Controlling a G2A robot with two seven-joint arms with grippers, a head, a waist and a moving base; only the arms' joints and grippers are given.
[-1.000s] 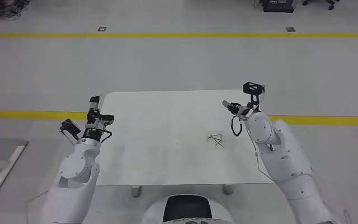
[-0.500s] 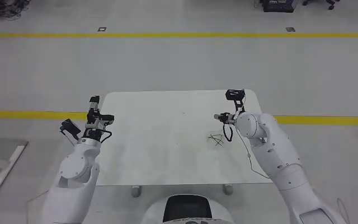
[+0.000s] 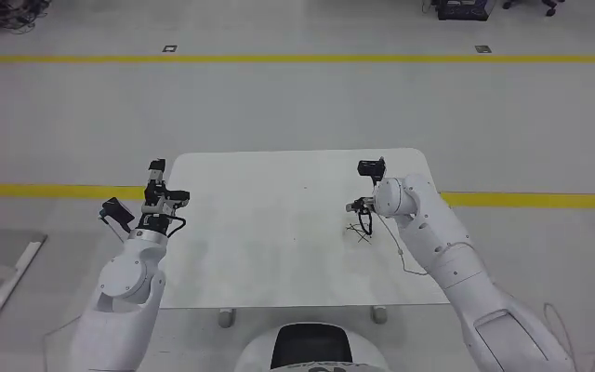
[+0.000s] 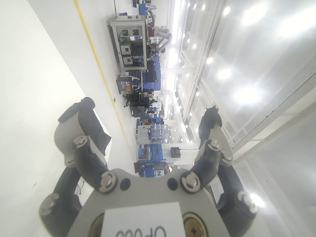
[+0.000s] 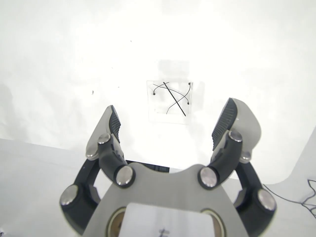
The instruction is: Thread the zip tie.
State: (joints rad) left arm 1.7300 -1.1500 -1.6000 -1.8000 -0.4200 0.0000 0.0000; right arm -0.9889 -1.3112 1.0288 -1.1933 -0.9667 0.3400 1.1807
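You've got a white table (image 3: 279, 251) with rounded corners, and on the robot's right side of it a small clear square tray stands, with a few thin black zip ties (image 5: 174, 99) crossed loosely in it.

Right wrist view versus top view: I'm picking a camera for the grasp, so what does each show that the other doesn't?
Right wrist view: the right end effector with ribbed pads spread open, and the zip ties as separate crossed strands in a clear tray. Top view: the left end effector at the left edge of the table. Both: the ties on the white table.
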